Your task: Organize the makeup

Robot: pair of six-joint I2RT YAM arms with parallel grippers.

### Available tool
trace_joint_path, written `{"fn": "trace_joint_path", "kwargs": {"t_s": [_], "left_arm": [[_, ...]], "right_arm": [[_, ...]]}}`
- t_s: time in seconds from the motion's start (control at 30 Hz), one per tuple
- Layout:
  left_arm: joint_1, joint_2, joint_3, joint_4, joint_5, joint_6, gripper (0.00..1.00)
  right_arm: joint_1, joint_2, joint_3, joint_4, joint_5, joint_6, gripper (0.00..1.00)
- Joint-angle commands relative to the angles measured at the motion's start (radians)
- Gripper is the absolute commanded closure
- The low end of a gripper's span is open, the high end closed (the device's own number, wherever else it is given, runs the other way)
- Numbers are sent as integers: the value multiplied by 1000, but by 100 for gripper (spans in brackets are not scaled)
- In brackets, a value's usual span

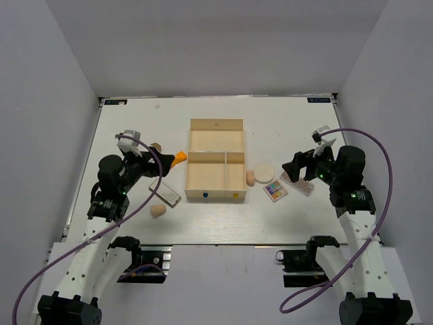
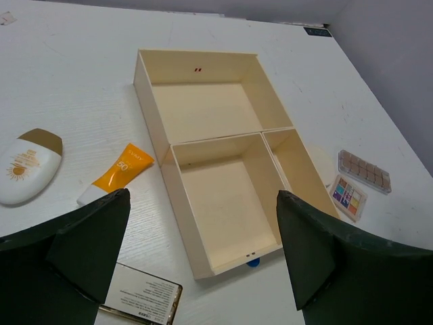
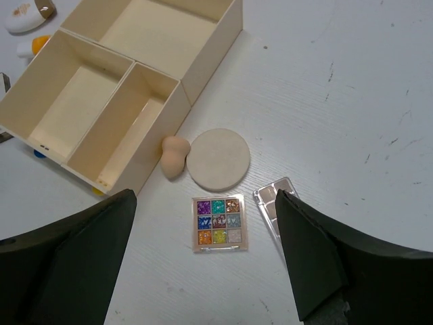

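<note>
The makeup lies on the white table round the empty wooden box (image 1: pixel 216 155). Left of the box are the orange tube (image 2: pixel 122 169), the white teardrop piece (image 2: pixel 24 166), a flat palette with printed text (image 2: pixel 139 294) and a beige egg sponge (image 1: pixel 157 210). Right of the box are a second sponge (image 3: pixel 172 157), the round cream puff (image 3: pixel 218 159), the multicoloured palette (image 3: pixel 218 222) and a clear brown-toned palette (image 3: pixel 270 202). My left gripper (image 2: pixel 203 196) is open and empty above the table left of the box. My right gripper (image 3: pixel 206 196) is open and empty above the multicoloured palette.
The box (image 2: pixel 216 139) has one large far compartment and two smaller near ones, all empty. Grey walls enclose the table (image 1: pixel 135 122) on the left, right and far sides. Both arm cables loop out toward the table's side edges.
</note>
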Motion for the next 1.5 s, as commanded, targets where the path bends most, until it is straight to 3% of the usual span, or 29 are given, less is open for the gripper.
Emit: {"fn": "trace_joint_path", "kwargs": {"t_s": [0.0, 0.47, 0.5, 0.63, 0.67, 0.77, 0.83, 0.9, 1.0, 1.17, 1.47], "left_arm": [[4, 6, 35, -9, 19, -3, 2], [4, 116, 66, -52, -4, -2, 3], [4, 129, 66, -52, -7, -5, 5], [4, 257, 118, -96, -63, 1, 31], [4, 294, 154, -110, -80, 6, 43], [-17, 461, 258, -200, -181, 29, 56], [-17, 561, 288, -233, -265, 38, 53], [-17, 618, 338, -266, -345, 61, 32], [-17, 722, 401, -322, -468, 93, 18], [-3, 880, 504, -337, -542, 145, 4], [17, 1130, 707, -395, -594, 248, 2]], "right_arm": [[-1, -13, 29, 3, -13, 10, 11], [-4, -23, -35, -4, -55, -146, 11], [-3, -24, -41, -3, -52, -169, 11], [-1, -28, -79, -37, -133, -324, 11], [-1, -36, -81, -41, -142, -332, 11], [3, -60, -73, -40, -155, -349, 11], [8, -60, -70, -35, -138, -324, 11], [14, -57, -60, -44, -116, -320, 11], [22, -59, -52, -46, -87, -303, 11], [40, -60, -52, -44, -79, -291, 11], [66, -79, -53, -44, -64, -289, 11]]}}
